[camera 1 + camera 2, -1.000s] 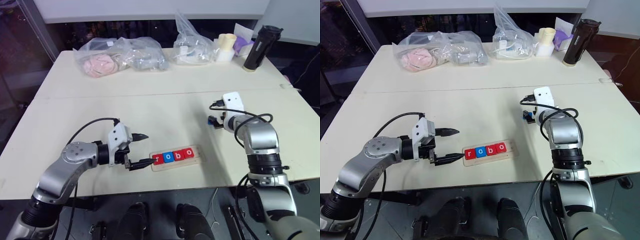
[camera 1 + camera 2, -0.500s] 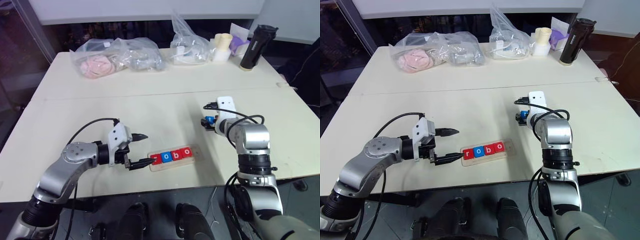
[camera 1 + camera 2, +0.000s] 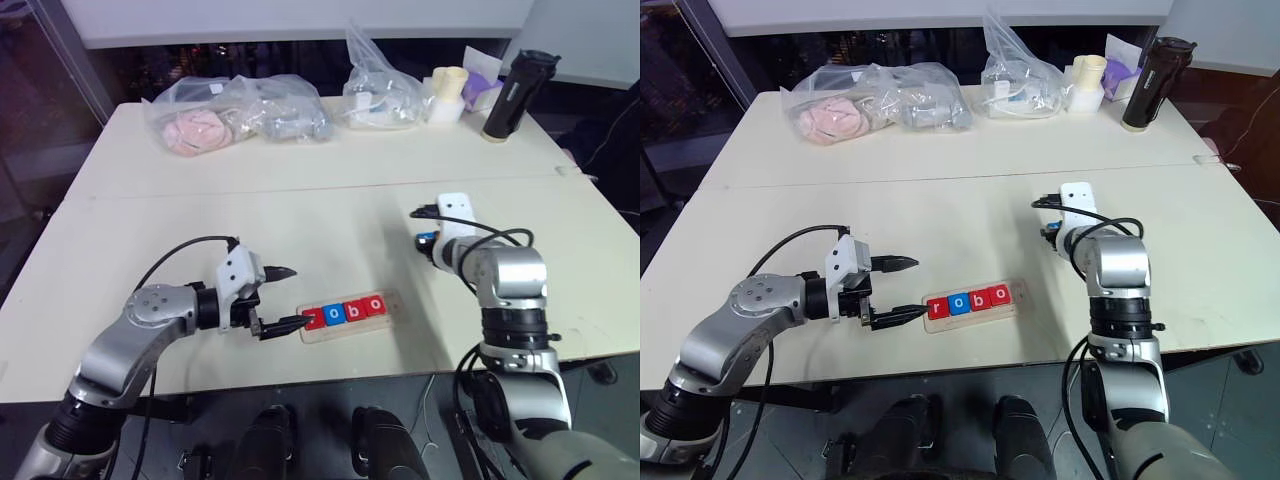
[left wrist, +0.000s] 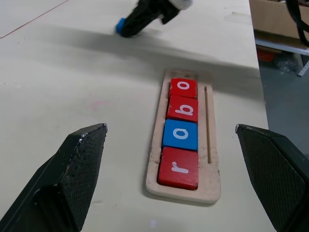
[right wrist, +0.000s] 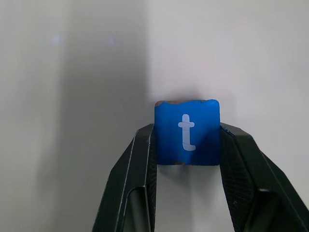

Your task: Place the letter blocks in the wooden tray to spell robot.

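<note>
Now right claw (image 5: 187, 145) is clamped on blue t tile (image 5: 187, 131); next carry it to tray's (image 4: 211, 179) empty end slot past last o (image 4: 183, 87). Left claw (image 3: 279, 298) gapes, idle.

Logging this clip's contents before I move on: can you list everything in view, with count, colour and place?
wooden tray: one, pale wood, near table edge, in front of the left gripper.
letter blocks in tray: four, reading r, o, b, o; red, blue, red, red.
t block: one, blue, on the table right of the tray, between the right gripper's fingers.
table: one, cream.
plastic bags: three or so, clear, far side.
black bottle: one, far right corner.
cream cups: a stack, beside the bottle.
left gripper: open, level with the tray's r end.
right gripper: shut on the t block.
</note>
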Tool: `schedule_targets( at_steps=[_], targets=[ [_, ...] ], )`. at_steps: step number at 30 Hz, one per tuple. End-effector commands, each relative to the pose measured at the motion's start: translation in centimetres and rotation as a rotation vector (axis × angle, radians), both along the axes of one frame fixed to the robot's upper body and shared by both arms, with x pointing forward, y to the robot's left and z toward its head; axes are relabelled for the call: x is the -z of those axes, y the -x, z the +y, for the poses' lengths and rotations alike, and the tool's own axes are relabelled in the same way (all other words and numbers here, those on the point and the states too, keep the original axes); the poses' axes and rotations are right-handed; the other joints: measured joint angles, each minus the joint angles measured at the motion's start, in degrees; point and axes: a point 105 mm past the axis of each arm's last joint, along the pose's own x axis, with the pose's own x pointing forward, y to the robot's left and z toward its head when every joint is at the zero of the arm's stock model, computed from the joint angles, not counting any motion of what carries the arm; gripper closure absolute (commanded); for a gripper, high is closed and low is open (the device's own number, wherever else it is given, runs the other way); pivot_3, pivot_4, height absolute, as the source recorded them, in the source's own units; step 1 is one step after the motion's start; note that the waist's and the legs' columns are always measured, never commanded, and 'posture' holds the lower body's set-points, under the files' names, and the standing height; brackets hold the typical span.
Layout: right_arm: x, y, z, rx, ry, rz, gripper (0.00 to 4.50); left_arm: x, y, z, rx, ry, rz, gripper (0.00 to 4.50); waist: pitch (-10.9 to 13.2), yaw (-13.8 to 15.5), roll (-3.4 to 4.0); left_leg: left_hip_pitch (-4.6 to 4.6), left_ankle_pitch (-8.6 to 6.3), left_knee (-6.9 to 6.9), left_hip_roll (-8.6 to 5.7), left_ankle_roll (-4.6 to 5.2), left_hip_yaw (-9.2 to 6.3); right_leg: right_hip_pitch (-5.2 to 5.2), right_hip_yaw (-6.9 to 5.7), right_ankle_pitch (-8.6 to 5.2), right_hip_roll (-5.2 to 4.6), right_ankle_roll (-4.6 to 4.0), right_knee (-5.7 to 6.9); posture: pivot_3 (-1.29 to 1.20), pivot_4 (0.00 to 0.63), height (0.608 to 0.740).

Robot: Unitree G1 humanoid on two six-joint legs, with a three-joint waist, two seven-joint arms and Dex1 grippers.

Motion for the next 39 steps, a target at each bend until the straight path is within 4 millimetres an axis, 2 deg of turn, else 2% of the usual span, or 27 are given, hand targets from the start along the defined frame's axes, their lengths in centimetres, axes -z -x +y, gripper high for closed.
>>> schedule_targets(
  at_steps=[1,4,7,10,15,20,21,22,24,26,28,30,33,39],
  targets=[
    [-1.5,2.5,0.2,-0.048,0.013,-0.012,3.34,-0.8,0.2,0.1,0.016,0.003,-0.039,0.00,0.00,-0.13,0.00,0.00,0.00,0.00,0.00,0.00,0.00,0.00,0.00,0.00,-0.01,0.00,-0.01,0.00,0.150,0.738],
    [-0.7,6.4,0.5,-0.112,0.019,0.023,3.34,-0.8,0.4,0.3,0.029,0.002,-0.032,0.00,0.00,-0.10,0.00,-0.01,0.00,-0.04,0.01,0.00,-0.02,-0.03,0.00,-0.02,-0.03,0.02,-0.01,0.00,0.150,0.738],
    [0.3,9.0,0.9,-0.150,0.015,0.021,3.34,-0.8,0.6,0.5,0.051,0.001,-0.026,0.00,0.00,-0.12,0.02,-0.01,-0.01,-0.08,0.03,-0.01,-0.06,-0.03,-0.02,-0.05,-0.10,0.04,-0.04,0.00,0.150,0.738],
    [0.8,10.2,0.9,-0.148,0.010,0.025,3.34,-1.2,0.7,0.6,0.075,0.022,-0.029,0.00,0.00,-0.35,0.01,0.00,-0.04,-0.03,0.05,-0.04,-0.04,-0.01,-0.01,-0.15,-0.15,0.22,-0.09,0.00,0.150,0.738],
    [1.4,10.7,0.8,-0.130,0.006,0.041,3.34,-1.7,0.6,0.6,0.108,0.034,-0.043,0.00,0.00,-0.21,0.01,-0.02,-0.14,-0.08,0.08,-0.22,-0.06,-0.01,0.00,-0.15,-0.25,0.20,-0.23,0.00,0.150,0.738],
    [1.2,10.7,0.5,-0.160,0.037,0.054,0.74,-1.9,0.5,0.6,0.123,0.036,-0.050,0.00,0.00,-0.21,0.01,-0.17,-0.09,-0.15,0.07,-0.12,-0.05,-0.11,-0.04,-0.02,-0.25,-0.02,-0.33,0.00,0.150,0.738],
    [1.0,10.7,0.5,-0.201,0.050,0.065,0.28,-1.9,0.5,0.6,0.124,0.037,-0.050,0.00,0.01,-0.20,0.02,-0.18,-0.07,-0.15,0.07,-0.09,-0.04,-0.14,-0.04,-0.02,-0.25,-0.02,-0.33,0.00,0.150,0.738],
    [0.6,10.8,0.7,-0.255,0.067,0.076,0.02,-1.9,0.5,0.7,0.125,0.036,-0.050,0.00,0.01,-0.17,0.03,-0.20,-0.06,-0.14,0.06,-0.08,-0.03,-0.15,-0.04,-0.02,-0.25,-0.02,-0.32,0.00,0.150,0.738],
    [-0.1,10.9,1.0,-0.336,0.093,0.090,0.02,-1.9,0.5,0.7,0.127,0.034,-0.050,0.00,0.03,-0.19,-0.01,-0.22,-0.06,-0.12,0.06,-0.06,-0.02,-0.15,-0.06,-0.02,-0.24,-0.01,-0.32,0.00,0.150,0.738],
    [-1.2,11.2,1.4,-0.494,0.145,0.097,0.02,-1.9,0.5,0.7,0.129,0.030,-0.049,0.00,0.06,-0.13,0.03,-0.23,-0.06,-0.08,0.07,-0.05,-0.03,-0.14,-0.08,-0.02,-0.23,0.00,-0.32,0.00,0.150,0.738],
    [-2.7,10.6,0.8,-0.690,0.233,0.042,0.02,-1.9,0.5,0.7,0.135,0.026,-0.049,0.00,0.10,-0.07,0.05,-0.23,-0.06,-0.07,0.07,-0.05,-0.03,-0.13,-0.09,-0.16,-0.23,0.21,-0.33,0.00,0.150,0.738],
    [-3.3,10.1,0.2,-0.879,0.333,-0.005,0.02,-1.9,0.3,0.6,0.138,0.025,-0.052,0.00,0.11,-0.03,-0.01,-0.24,-0.07,-0.03,0.03,-0.04,0.01,-0.08,-0.17,-0.19,-0.25,0.27,-0.38,0.00,0.150,0.738],
    [-2.4,9.7,-1.3,-1.104,0.466,0.018,0.02,-2.0,0.1,0.5,0.137,0.022,-0.062,0.00,0.11,-0.18,-0.04,-0.24,-0.15,-0.02,0.04,-0.14,0.04,-0.01,-0.19,-0.20,-0.22,0.28,-0.58,0.00,0.150,0.738],
    [-1.1,8.4,-2.2,-1.237,0.408,0.060,0.02,-2.3,0.1,0.5,0.132,0.024,-0.069,0.00,0.14,-0.12,-0.04,-0.25,-0.09,-0.05,0.05,0.03,0.15,-0.12,-0.07,-0.03,-0.24,0.05,-0.45,0.00,0.150,0.738]
  ],
)
